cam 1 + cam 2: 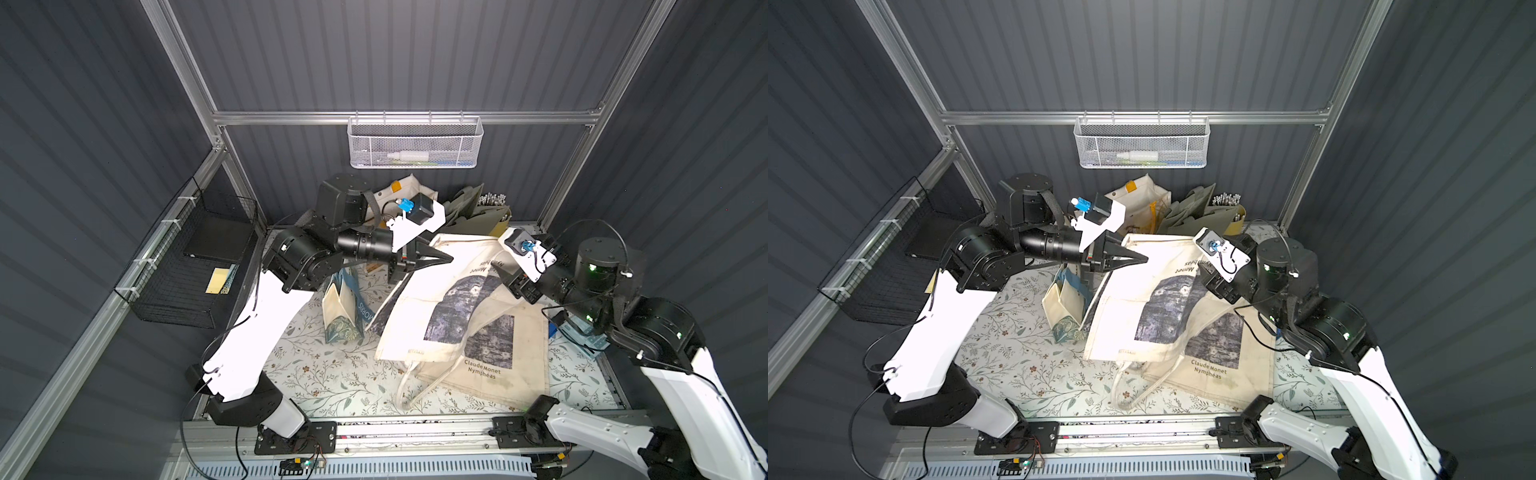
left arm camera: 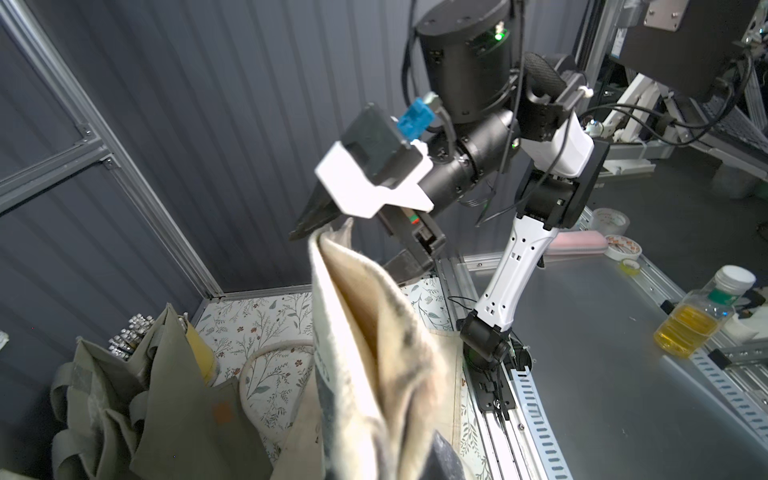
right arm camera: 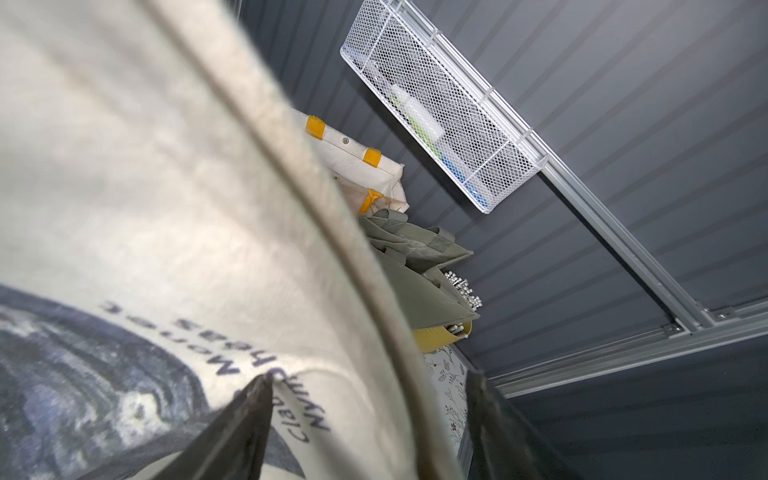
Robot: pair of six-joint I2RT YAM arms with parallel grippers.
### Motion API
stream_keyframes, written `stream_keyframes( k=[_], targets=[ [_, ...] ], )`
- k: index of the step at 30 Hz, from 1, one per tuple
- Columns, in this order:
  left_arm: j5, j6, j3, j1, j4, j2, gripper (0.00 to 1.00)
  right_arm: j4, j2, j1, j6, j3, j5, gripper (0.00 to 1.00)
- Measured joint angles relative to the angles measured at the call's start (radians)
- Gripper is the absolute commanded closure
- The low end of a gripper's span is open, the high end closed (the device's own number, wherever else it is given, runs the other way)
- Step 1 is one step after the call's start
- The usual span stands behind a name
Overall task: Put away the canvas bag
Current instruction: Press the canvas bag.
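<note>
The canvas bag (image 1: 411,328), cream with a dark blue printed picture, is found above the right half of the floral-covered worktop (image 1: 328,374). A second canvas bag is spread flat toward the front right corner, where the words "Claude Monet Nymphéas" can be read. The first bag is raised off the worktop and hangs upside down. It is held up above the middle of the worktop by the left gripper (image 1: 446,258), whose fingers are pressed together on the bag's top edge.

The bag's other raised corner, toward the back right corner of the worktop, is flanked by the right gripper (image 3: 365,395). Its fingers (image 3: 245,415) are spread apart with the hem passing between them, and nothing is clamped. In the left wrist view the tip of the cloth is seen between the two separated fingers.

Just beside the canvas bag, toward the left edge, a small cream tote (image 1: 343,307) with a blue pattern is stood upright. Along the back edge, a cream bag with yellow handles (image 1: 411,187) and an olive fabric bag (image 1: 465,203) are leaned against the wall. A white mesh basket (image 1: 415,143) is hung on the back wall rail, and a black wire basket (image 1: 195,266) is fixed to the left wall.
</note>
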Motion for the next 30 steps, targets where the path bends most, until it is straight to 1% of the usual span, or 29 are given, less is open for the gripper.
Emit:
stream_keyframes(
  k=[2, 3, 5, 6, 10, 14, 18, 23, 26, 30],
  targets=[
    [0.037, -0.027, 0.0, 0.026, 0.004, 0.003, 1.0, 0.0, -0.003, -0.002, 0.008, 0.0, -0.011, 0.49],
    [0.057, -0.042, 0.0, 0.031, 0.009, 0.006, 1.0, -0.002, -0.005, -0.004, 0.008, 0.0, -0.017, 0.6],
    [0.09, -0.066, 0.001, 0.032, 0.024, 0.011, 1.0, -0.009, -0.007, -0.007, 0.017, 0.0, -0.024, 0.97],
    [0.105, -0.078, 0.001, 0.032, 0.034, 0.015, 1.0, -0.014, -0.007, -0.01, 0.018, -0.002, -0.024, 1.0],
    [0.135, -0.122, 0.001, 0.035, 0.068, 0.031, 1.0, -0.017, -0.014, -0.01, 0.035, -0.024, -0.037, 1.0],
    [0.135, -0.168, -0.026, 0.04, 0.117, 0.046, 1.0, -0.016, -0.014, -0.014, 0.04, -0.045, 0.008, 1.0],
    [0.092, -0.218, -0.114, 0.04, 0.204, 0.051, 1.0, -0.016, -0.022, -0.015, 0.039, -0.089, 0.121, 1.0],
    [0.024, -0.29, -0.124, 0.04, 0.278, 0.119, 1.0, -0.014, -0.024, -0.018, 0.027, -0.128, 0.287, 1.0],
    [-0.023, -0.333, -0.076, 0.039, 0.296, 0.185, 1.0, 0.003, -0.024, -0.021, 0.002, -0.153, 0.392, 1.0],
    [-0.108, -0.372, 0.01, 0.037, 0.33, 0.267, 1.0, 0.101, -0.029, -0.023, -0.06, -0.198, 0.524, 1.0]
  ],
)
